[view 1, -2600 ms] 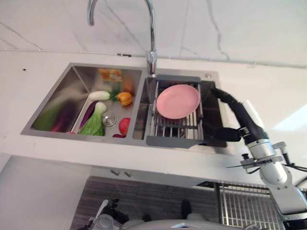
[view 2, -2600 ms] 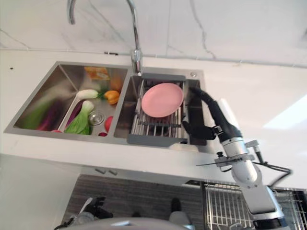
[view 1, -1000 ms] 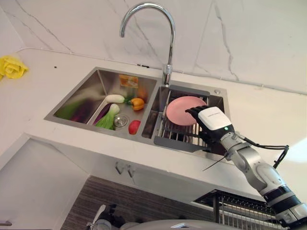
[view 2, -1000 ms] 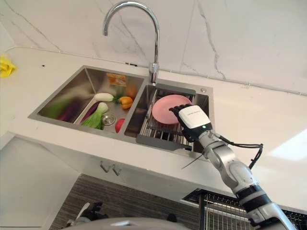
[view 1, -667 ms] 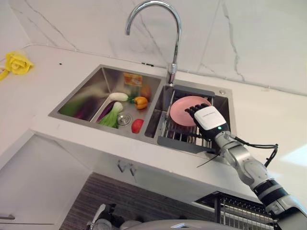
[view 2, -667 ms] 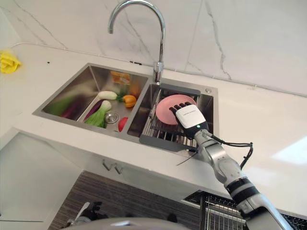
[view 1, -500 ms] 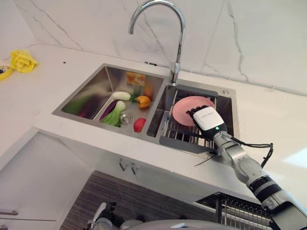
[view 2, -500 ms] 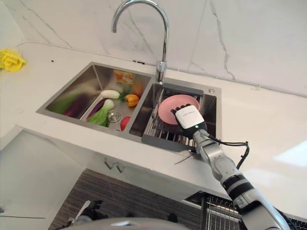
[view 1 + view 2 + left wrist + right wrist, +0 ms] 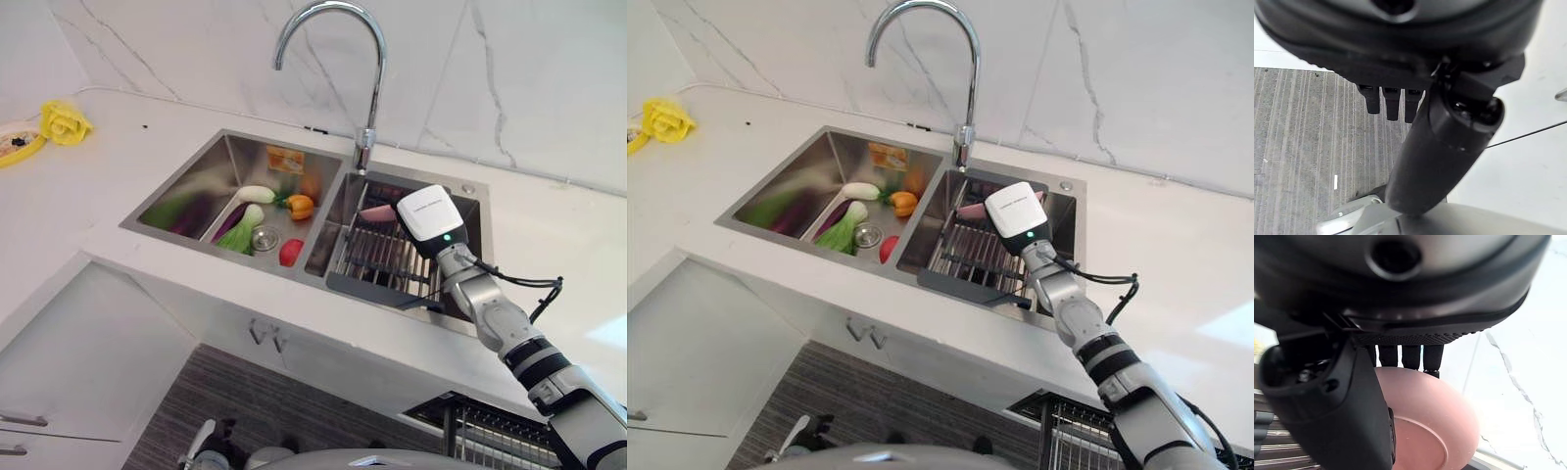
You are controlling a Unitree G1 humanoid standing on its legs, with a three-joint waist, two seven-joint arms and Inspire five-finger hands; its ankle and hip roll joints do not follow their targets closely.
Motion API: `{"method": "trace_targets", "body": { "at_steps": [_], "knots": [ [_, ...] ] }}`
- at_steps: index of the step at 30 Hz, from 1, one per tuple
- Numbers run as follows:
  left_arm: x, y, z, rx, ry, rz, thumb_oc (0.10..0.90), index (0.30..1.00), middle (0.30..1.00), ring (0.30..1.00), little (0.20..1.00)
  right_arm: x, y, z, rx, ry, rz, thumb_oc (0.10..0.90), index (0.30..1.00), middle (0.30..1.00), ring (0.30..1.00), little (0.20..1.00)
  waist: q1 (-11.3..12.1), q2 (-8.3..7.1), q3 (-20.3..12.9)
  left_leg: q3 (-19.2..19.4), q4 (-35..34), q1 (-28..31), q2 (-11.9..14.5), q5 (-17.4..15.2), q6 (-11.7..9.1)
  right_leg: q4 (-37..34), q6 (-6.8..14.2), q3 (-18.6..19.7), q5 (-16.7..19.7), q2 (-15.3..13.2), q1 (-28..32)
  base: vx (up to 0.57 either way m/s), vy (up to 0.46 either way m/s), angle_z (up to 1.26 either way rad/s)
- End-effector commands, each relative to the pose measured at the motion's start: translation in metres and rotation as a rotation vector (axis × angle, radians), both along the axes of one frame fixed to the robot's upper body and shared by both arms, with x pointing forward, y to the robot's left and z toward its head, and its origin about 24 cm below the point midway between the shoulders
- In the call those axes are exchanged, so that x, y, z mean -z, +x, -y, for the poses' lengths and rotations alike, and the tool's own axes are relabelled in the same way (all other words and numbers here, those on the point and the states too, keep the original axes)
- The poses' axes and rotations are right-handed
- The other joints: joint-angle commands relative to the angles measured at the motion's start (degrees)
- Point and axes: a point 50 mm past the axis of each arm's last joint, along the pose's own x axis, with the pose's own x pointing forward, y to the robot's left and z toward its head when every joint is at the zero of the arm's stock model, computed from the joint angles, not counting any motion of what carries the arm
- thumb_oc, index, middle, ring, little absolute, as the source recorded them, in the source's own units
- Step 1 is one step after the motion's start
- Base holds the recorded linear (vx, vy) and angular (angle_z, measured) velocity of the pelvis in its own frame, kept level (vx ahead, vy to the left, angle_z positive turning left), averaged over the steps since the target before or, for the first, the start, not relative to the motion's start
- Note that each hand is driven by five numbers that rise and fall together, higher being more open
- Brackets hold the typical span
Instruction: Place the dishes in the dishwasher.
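A pink plate (image 9: 1437, 428) stands tilted on the dark drying rack (image 9: 377, 262) in the sink's right basin. From the head views just its rim (image 9: 376, 212) peeks out from behind my right hand (image 9: 428, 215). That hand is shut on the plate: its fingers (image 9: 1410, 356) reach over the far side of the rim and its thumb (image 9: 1359, 416) lies across the near face. My left hand (image 9: 1442, 142) hangs above the grey striped floor, fingers relaxed and holding nothing.
The left basin (image 9: 186, 186) holds vegetables: a bok choy (image 9: 243, 235), an orange pepper (image 9: 300, 207), a white radish (image 9: 257, 194) and a red piece (image 9: 290, 253). A tall faucet (image 9: 368, 108) rises behind the sink. A wire dishwasher rack (image 9: 490, 431) shows at the lower right. A yellow flower (image 9: 65, 121) lies on the counter's far left.
The camera has shifted. My right hand has moved in over the rack and closed on the plate, which has tipped up from its open, face-on pose and is now mostly hidden behind the hand.
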Motion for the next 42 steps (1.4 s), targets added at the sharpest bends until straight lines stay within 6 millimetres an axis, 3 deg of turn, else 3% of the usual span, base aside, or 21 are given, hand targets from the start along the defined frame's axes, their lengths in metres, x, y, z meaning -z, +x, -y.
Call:
{"method": "trace_targets", "body": {
  "at_steps": [1,5,7,11,12,13,14,16,18,20,22,25,26,27,28,30,31,34,36,38,42],
  "knots": [
    [0.0,0.019,0.015,0.125,0.01,0.023,0.8,0.9,0.9,0.9,0.9,-0.076,0.006,0.011,0.003,0.068,0.373,0.4,0.3,0.3,0.3,0.3,1.56,-1.38,-2.13,-0.56,0.29,-1.8,0.23,0.78,-2.79,1.08,2.69,-1.9,-6.59,-1.96,4.02,-0.02,-0.009,0.07],
    [-0.001,0.023,0.015,0.139,0.015,0.032,0.8,0.9,0.9,0.9,0.9,-0.094,-0.013,0.026,0.003,0.127,0.473,0.4,0.3,0.3,0.3,0.3,0.92,-1.01,-2.0,-0.73,0.29,-2.0,0.27,0.76,-3.37,1.08,2.56,-2.8,-7.29,-1.84,4.34,-0.02,-0.014,0.07],
    [-0.002,0.026,0.014,0.143,0.016,0.046,0.8,0.9,0.9,0.9,0.9,-0.107,-0.034,0.042,0.01,0.171,0.56,0.4,0.3,0.3,0.3,0.3,-0.31,-0.64,-1.14,-1.01,0.29,-3.15,-0.13,1.87,-3.67,1.08,2.44,-4.05,-7.29,-1.92,3.93,-0.06,-0.011,0.14],
    [-0.004,0.029,0.011,0.09,0.017,0.069,0.8,0.9,0.9,0.9,0.9,-0.119,-0.048,0.047,-0.009,0.23,0.637,0.4,0.3,0.3,0.3,0.3,-0.9,-0.74,0.37,-0.65,3.79,-5.47,-0.53,2.84,-4.04,1.08,2.12,-3.77,-6.8,-2.32,3.38,-0.11,-0.017,0.33],
    [-0.007,0.034,0.004,-0.023,0.016,0.112,0.8,0.9,0.9,0.9,0.9,-0.128,-0.065,0.052,-0.034,0.304,0.698,0.4,0.3,0.3,0.3,0.3,-0.65,-1.6,2.44,-1.91,14.41,-11.22,-2.31,0.54,-5.55,1.08,1.7,-3.09,-6.86,-3.16,2.81,-0.14,-0.007,0.02],
    [-0.009,0.038,0.0,-0.103,0.03,0.147,0.8,0.9,0.9,0.9,0.9,-0.137,-0.078,0.049,-0.091,0.372,0.764,0.4,0.3,0.3,0.3,0.3,0.33,-1.55,3.73,-9.42,18.2,-12.97,-5.03,-0.21,-6.33,1.08,1.7,-0.87,-6.12,-3.09,1.24,-0.14,0.032,0.09],
    [-0.009,0.036,0.0,-0.115,0.04,0.149,0.8,0.9,0.9,0.9,0.9,-0.14,-0.083,0.051,-0.095,0.375,0.777,0.4,0.3,0.3,0.3,0.3,0.04,-1.55,3.48,-12.49,17.65,-12.58,-5.02,-1.21,-6.07,1.08,2.17,0.58,-5.52,-2.99,0.26,-0.05,0.062,0.08],
    [-0.008,0.035,0.001,-0.1,0.041,0.141,0.8,0.9,0.9,0.9,0.9,-0.139,-0.087,0.054,-0.092,0.383,0.778,0.4,0.3,0.3,0.3,0.3,-0.69,-1.41,3.21,-12.97,15.25,-11.8,-4.05,-2.6,-5.07,1.08,2.7,1.68,-5.18,-3.16,-0.47,0.01,0.18,-0.54],
    [-0.006,0.031,0.009,-0.01,0.046,0.116,0.8,0.9,0.9,0.9,0.9,-0.126,-0.1,0.071,-0.011,0.424,0.734,0.4,0.3,0.3,0.3,0.3,-3.42,-1.07,2.25,-10.41,4.92,-7.88,-2.09,-1.15,-2.57,1.09,4.01,5.16,-3.62,-3.89,-2.94,0.02,0.407,-1.28],
    [-0.008,0.037,0.008,0.108,0.074,0.114,0.8,0.9,0.9,0.9,0.9,-0.124,-0.108,0.073,0.002,0.458,0.748,0.4,0.3,0.3,0.3,0.3,-5.56,-1.85,2.86,-7.83,0.91,-5.81,-2.39,0.27,-0.29,3.55,5.35,9.1,-1.72,-4.29,-6.93,-0.11,0.322,-1.18],
    [-0.011,0.043,0.001,0.107,0.074,0.129,0.8,0.9,0.9,0.9,0.9,-0.121,-0.117,0.08,0.04,0.457,0.754,0.4,0.3,0.3,0.3,0.3,-6.86,-2.44,3.19,-4.39,0.29,-6.31,-3.29,0.42,-0.35,3.44,6.48,11.24,0.07,-5.04,-9.12,-0.12,0.281,-1.42],
    [-0.012,0.043,-0.007,0.097,0.09,0.13,0.8,0.9,0.9,0.9,0.9,-0.121,-0.125,0.088,0.1,0.438,0.777,0.4,0.3,0.3,0.3,0.3,-7.5,-2.91,3.56,-1.74,0.29,-5.47,-3.32,-0.92,0.83,5.42,6.96,12.32,-0.16,-4.58,-11.45,-0.11,0.186,-1.1],
    [-0.015,0.046,-0.017,0.077,0.113,0.138,0.8,0.9,0.9,0.9,0.9,-0.121,-0.118,0.09,0.104,0.443,0.783,0.4,0.3,0.3,0.3,0.3,-6.51,-2.23,5.15,3.19,0.29,-5.15,-1.56,-0.86,0.82,10.95,6.67,2.75,-1.64,-5.21,-13.36,-0.16,0.118,-1.22],
    [-0.016,0.047,-0.017,0.076,0.114,0.141,0.8,0.9,0.9,0.9,0.9,-0.122,-0.117,0.09,0.102,0.444,0.785,0.4,0.3,0.3,0.3,0.3,-6.53,-2.33,5.23,3.26,0.29,-5.4,-1.62,-0.55,0.79,11.28,6.59,2.86,-1.53,-5.27,-13.8,-0.27,0.24,-1.44],
    [-0.016,0.042,-0.025,0.025,0.124,0.131,0.8,0.9,0.9,0.9,0.9,-0.121,-0.116,0.089,0.092,0.428,0.765,0.4,0.3,0.3,0.3,0.3,-6.73,-1.91,5.12,5.78,0.29,-5.74,-1.19,0.2,1.02,15.09,5.94,-0.85,-3.97,-4.6,-12.15,-0.15,0.173,-1.95],
    [-0.015,0.034,-0.03,-0.023,0.128,0.106,0.8,0.9,0.9,0.9,0.9,-0.12,-0.119,0.091,0.111,0.39,0.746,0.4,0.3,0.3,0.3,0.3,-7.12,-1.85,4.94,8.25,0.29,-5.19,-0.66,0.08,1.69,22.61,5.47,1.13,-8.17,-2.69,-11.09,-0.14,0.156,-1.47],
    [-0.013,0.029,-0.028,-0.016,0.127,0.092,0.8,0.9,0.9,0.9,0.9,-0.121,-0.12,0.091,0.116,0.38,0.746,0.4,0.3,0.3,0.3,0.3,-6.52,-2.03,4.43,9.5,0.29,-5.47,-0.79,0.04,1.89,21.28,5.16,1.63,-9.13,-2.56,-10.1,-0.1,0.049,-0.48],
    [-0.009,0.018,-0.023,-0.057,0.099,0.071,0.8,0.9,0.9,0.9,0.9,-0.119,-0.12,0.085,0.091,0.405,0.733,0.4,0.3,0.3,0.3,0.3,-5.31,-3.04,2.98,12.9,0.29,-5.29,-1.78,-0.41,1.76,10.69,5.24,2.72,-6.8,-3.7,-6.96,-0.02,-0.009,-0.86],
    [-0.006,0.012,-0.019,-0.075,0.086,0.057,0.8,0.9,0.9,0.9,0.9,-0.11,-0.121,0.085,0.091,0.421,0.665,0.4,0.3,0.3,0.3,0.3,-5.45,-2.87,1.82,13.55,0.29,-4.93,-1.89,-0.73,1.58,5.38,5.19,5.21,-5.89,-3.18,-5.05,0.07,-0.069,-0.98],
    [-0.004,0.009,-0.013,-0.084,0.068,0.054,0.8,0.9,0.9,0.9,0.9,-0.104,-0.122,0.084,0.088,0.434,0.61,0.4,0.3,0.3,0.3,0.3,-5.6,-2.3,1.4,13.52,0.29,-4.67,-1.82,-0.86,1.26,1.51,5.45,5.28,-4.74,-2.93,-3.35,0.03,-0.06,-0.23],
    [-0.005,0.016,-0.004,-0.007,0.06,0.071,0.8,0.9,0.9,0.9,0.9,-0.089,-0.121,0.08,0.065,0.439,0.454,0.4,0.3,0.3,0.3,0.3,-6.08,-1.28,1.87,13.26,0.29,-4.21,-1.18,-0.39,0.57,1.13,5.09,4.91,-4.84,-2.71,-2.37,0.01,-0.059,0.07]
  ]
}}
